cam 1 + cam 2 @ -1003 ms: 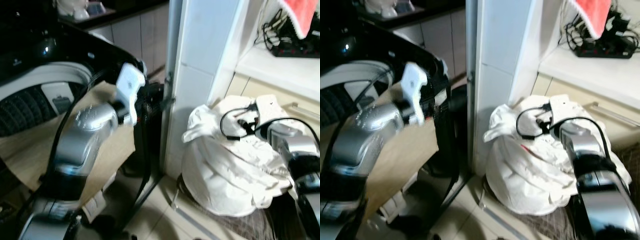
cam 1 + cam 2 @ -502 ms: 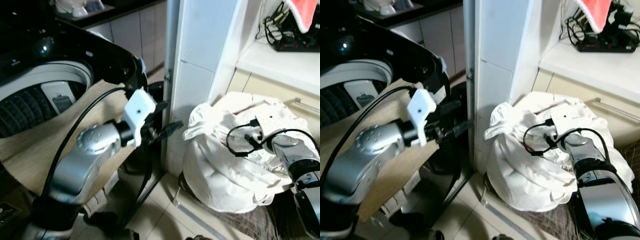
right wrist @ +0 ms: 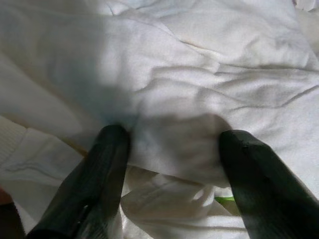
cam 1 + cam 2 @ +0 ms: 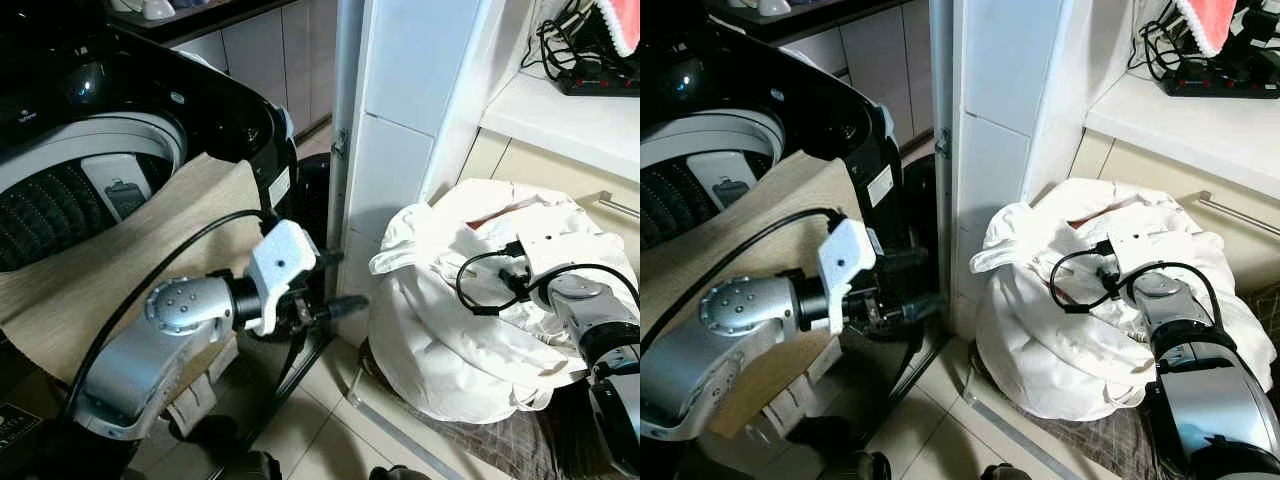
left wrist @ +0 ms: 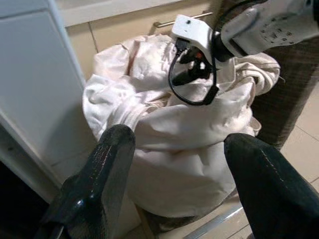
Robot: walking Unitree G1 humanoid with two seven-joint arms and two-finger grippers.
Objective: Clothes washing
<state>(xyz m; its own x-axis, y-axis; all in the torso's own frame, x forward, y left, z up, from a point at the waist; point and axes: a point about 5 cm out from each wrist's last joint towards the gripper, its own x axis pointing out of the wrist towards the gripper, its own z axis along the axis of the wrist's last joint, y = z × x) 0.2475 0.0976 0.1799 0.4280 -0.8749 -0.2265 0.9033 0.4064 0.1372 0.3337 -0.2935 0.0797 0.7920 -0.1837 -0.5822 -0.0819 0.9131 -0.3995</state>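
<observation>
While my left gripper hangs beside the washing machine, fingers apart, my right gripper presses spread fingers into the white laundry heap sitting in its basket.

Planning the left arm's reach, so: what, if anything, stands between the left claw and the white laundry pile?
Nothing visible does. The left claw is open and aimed at the white laundry pile, with open space between them. The white tiled pillar stands beside that path, not across it. The right claw already presses its open fingers into the pile's top.
</observation>
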